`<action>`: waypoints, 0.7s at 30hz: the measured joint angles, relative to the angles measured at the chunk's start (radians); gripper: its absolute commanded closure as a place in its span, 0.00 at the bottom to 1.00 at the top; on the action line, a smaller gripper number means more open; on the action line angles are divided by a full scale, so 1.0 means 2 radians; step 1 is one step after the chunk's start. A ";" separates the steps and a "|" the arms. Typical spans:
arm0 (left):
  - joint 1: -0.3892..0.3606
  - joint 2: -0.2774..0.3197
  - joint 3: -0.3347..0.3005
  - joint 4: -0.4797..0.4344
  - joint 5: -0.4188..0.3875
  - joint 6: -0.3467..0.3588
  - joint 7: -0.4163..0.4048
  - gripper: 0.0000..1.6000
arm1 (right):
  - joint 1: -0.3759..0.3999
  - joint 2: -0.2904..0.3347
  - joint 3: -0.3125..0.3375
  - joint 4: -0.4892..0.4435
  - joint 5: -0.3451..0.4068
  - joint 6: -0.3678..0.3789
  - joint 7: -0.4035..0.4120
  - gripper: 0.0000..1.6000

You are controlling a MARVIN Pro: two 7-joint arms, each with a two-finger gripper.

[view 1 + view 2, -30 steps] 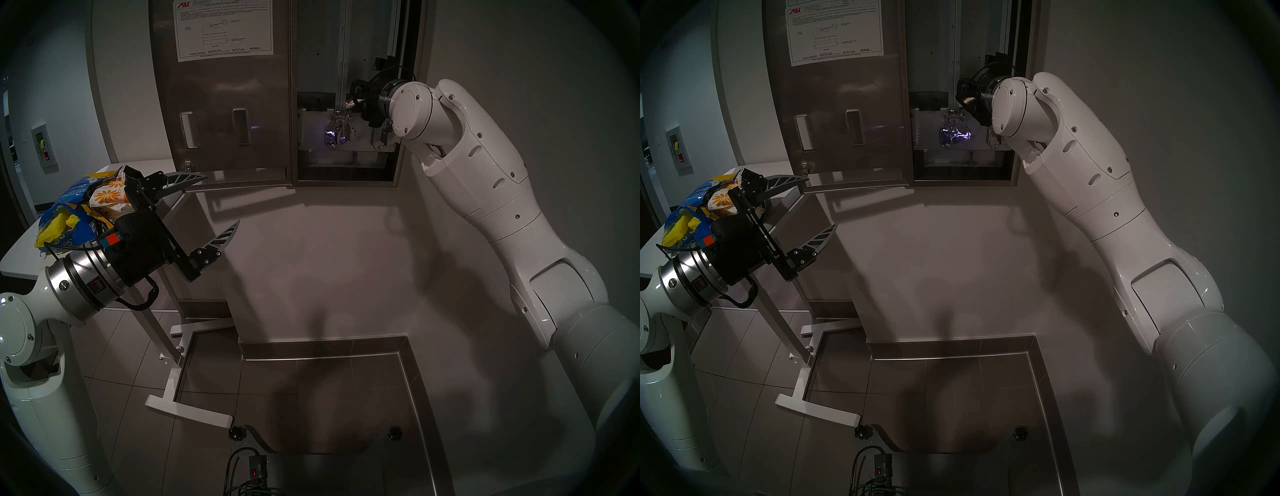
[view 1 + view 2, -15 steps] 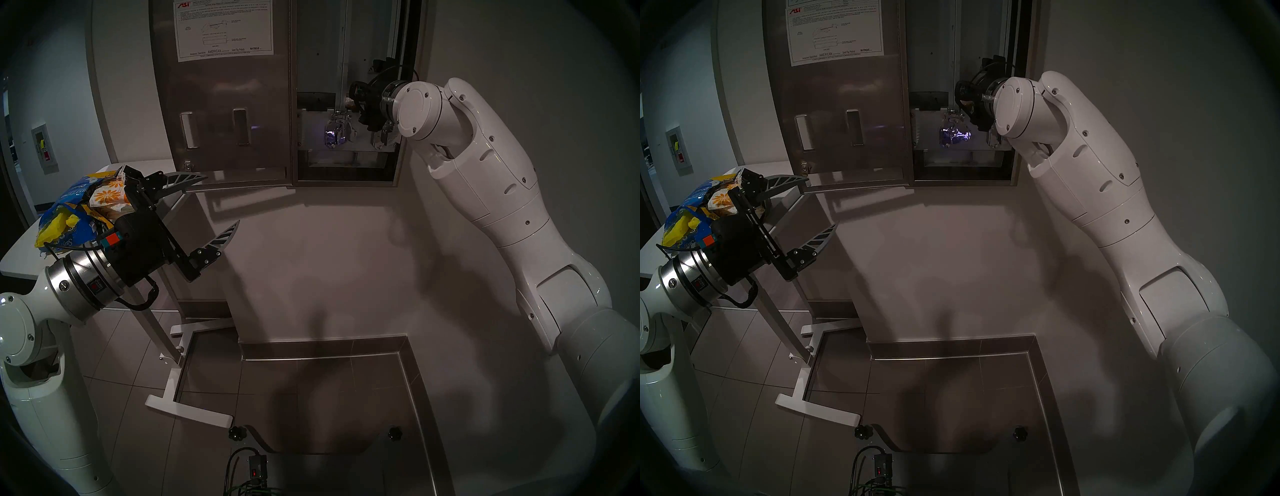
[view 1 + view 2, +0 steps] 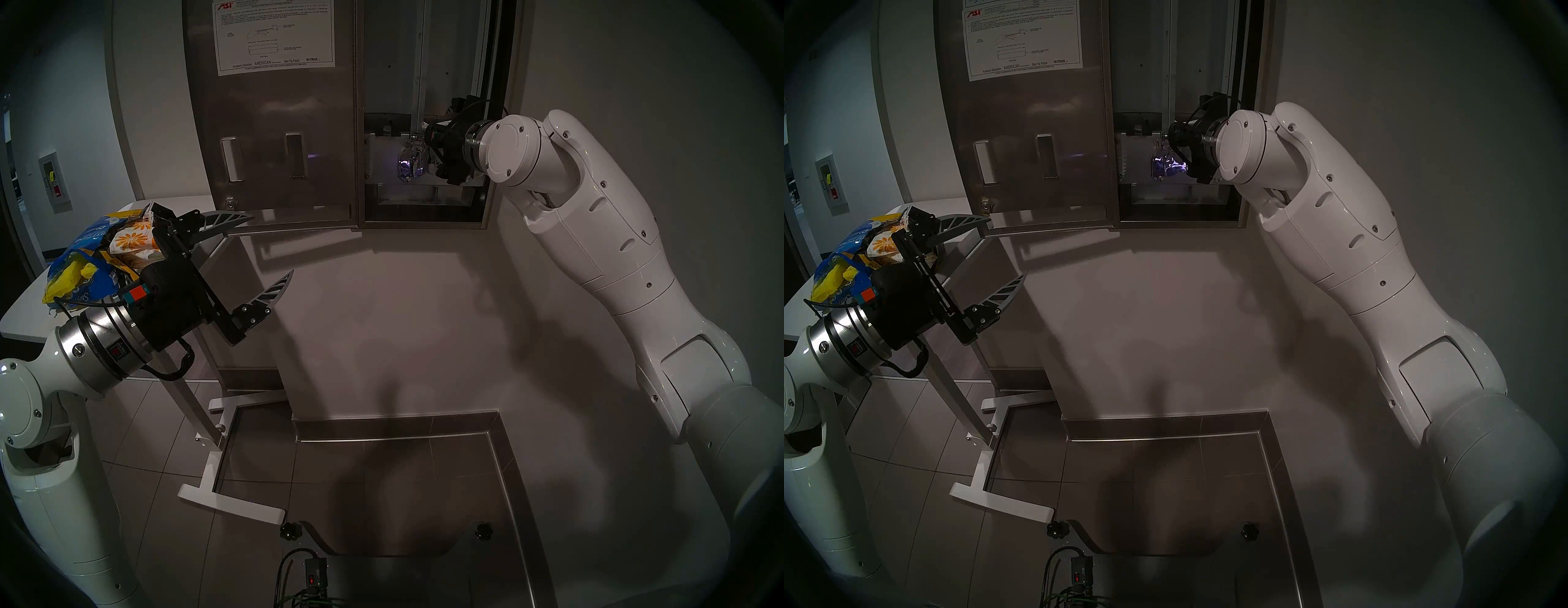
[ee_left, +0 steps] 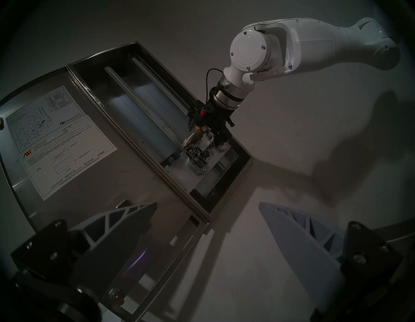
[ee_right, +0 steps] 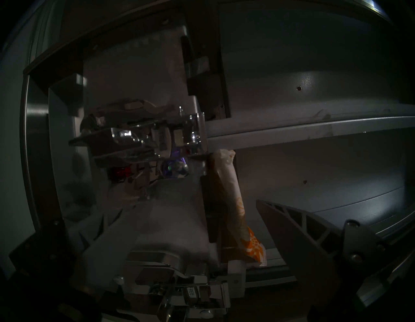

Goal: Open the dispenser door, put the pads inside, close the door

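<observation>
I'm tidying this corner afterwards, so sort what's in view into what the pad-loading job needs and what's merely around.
Job:
- dispenser, open
- dispenser door, swung wide
- flower-print pad standing in the right chute
- pads on the white table
- right gripper, inside the cabinet

Around:
- torn blue-and-yellow bag
- left gripper, fingers apart, empty
- cables on the floor

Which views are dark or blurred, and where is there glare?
Right wrist view: very dim, the left finger of the right pincer smeared by blur, glints on the chrome lever. Head views: dark fisheye rim, violet glare on that lever.
</observation>
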 measured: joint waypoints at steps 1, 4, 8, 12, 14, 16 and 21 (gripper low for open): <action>0.000 0.000 0.000 0.000 0.000 0.000 0.000 0.00 | 0.000 0.001 0.000 -0.001 0.000 0.000 0.000 0.00; 0.000 0.000 0.000 0.000 0.000 0.000 0.000 0.00 | 0.000 0.002 0.000 -0.003 -0.001 0.000 0.000 0.00; 0.000 0.000 0.000 0.000 0.000 0.000 0.000 0.00 | 0.000 0.003 0.001 -0.008 -0.001 0.000 -0.001 0.00; 0.000 0.000 0.000 0.000 0.000 0.000 0.000 0.00 | 0.000 0.004 0.003 -0.015 -0.001 0.000 -0.002 0.00; 0.000 0.000 0.000 0.000 0.000 0.000 0.000 0.00 | 0.000 0.005 0.004 -0.018 -0.001 0.000 -0.002 0.00; 0.000 0.000 0.000 0.000 0.000 0.000 0.000 0.00 | 0.000 0.005 0.005 -0.022 -0.001 0.000 -0.002 0.00; 0.000 0.000 0.000 0.000 0.000 0.000 0.000 0.00 | 0.000 0.008 0.009 -0.033 -0.001 0.000 -0.002 0.00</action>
